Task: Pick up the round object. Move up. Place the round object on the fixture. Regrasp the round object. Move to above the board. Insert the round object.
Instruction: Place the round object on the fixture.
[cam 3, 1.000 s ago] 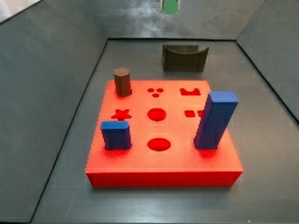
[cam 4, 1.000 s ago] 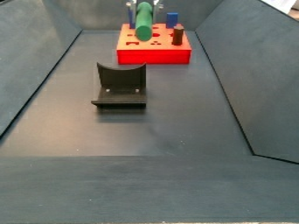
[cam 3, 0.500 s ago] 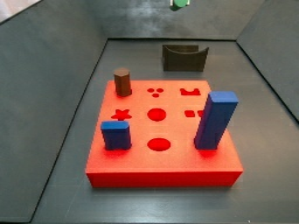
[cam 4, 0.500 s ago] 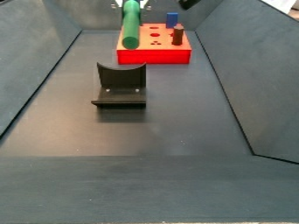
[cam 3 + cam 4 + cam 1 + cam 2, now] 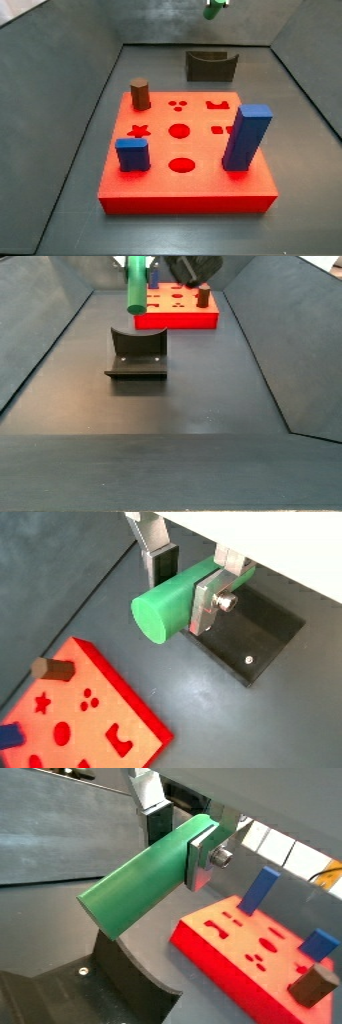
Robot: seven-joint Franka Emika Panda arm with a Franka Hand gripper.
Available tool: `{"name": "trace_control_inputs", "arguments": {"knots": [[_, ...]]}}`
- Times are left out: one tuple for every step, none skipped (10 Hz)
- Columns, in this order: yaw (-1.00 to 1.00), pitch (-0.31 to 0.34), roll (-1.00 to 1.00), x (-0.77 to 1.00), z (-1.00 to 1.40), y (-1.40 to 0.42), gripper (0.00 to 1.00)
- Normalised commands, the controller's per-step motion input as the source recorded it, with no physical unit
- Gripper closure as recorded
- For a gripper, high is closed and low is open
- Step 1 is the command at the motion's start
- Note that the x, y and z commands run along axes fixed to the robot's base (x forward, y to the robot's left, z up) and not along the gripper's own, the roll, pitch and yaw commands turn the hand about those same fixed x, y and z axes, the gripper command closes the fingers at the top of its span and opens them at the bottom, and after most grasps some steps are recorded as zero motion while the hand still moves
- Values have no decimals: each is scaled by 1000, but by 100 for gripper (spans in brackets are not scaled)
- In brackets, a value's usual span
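The tool (image 5: 187,580) is seen closed on the round object (image 5: 178,602), the green peg being clamped between the silver plates near one end, with most of its length sticking out free. In a side view the round object (image 5: 135,284) hangs tilted near the top of the frame, well above the fixture (image 5: 136,354), which stands in the middle left on the dark surface (image 5: 187,406). The board (image 5: 177,311) lies behind it, toward the upper middle. The peg is judged to be carried toward the fixture's notch. Because the grip sits close to one end, the peg could be levered or slip if its free end strikes the fixture's wall. If it is lowered off the notch's centre, it could roll off onto the surface.
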Motion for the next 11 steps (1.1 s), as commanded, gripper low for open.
{"name": "trace_control_inputs", "arguments": {"knots": [[-115, 34, -208, 39, -2, 29, 100], [-105, 124, -1000, 116, -1000, 129, 100], [-114, 107, -1000, 124, -1000, 137, 100], [-132, 133, -1000, 136, -1000, 136, 100], [-136, 138, -906, 145, -1000, 133, 100], [-149, 107, -634, 156, -1000, 139, 100], [-157, 81, -467, 163, -1000, 142, 100], [-158, 63, -308, 172, -1000, 138, 100], [-149, 28, -204, 180, -1000, 131, 100], [-139, 9, -177, 154, -837, 116, 100], [-128, -8, -167, 127, -642, 93, 100]]}}
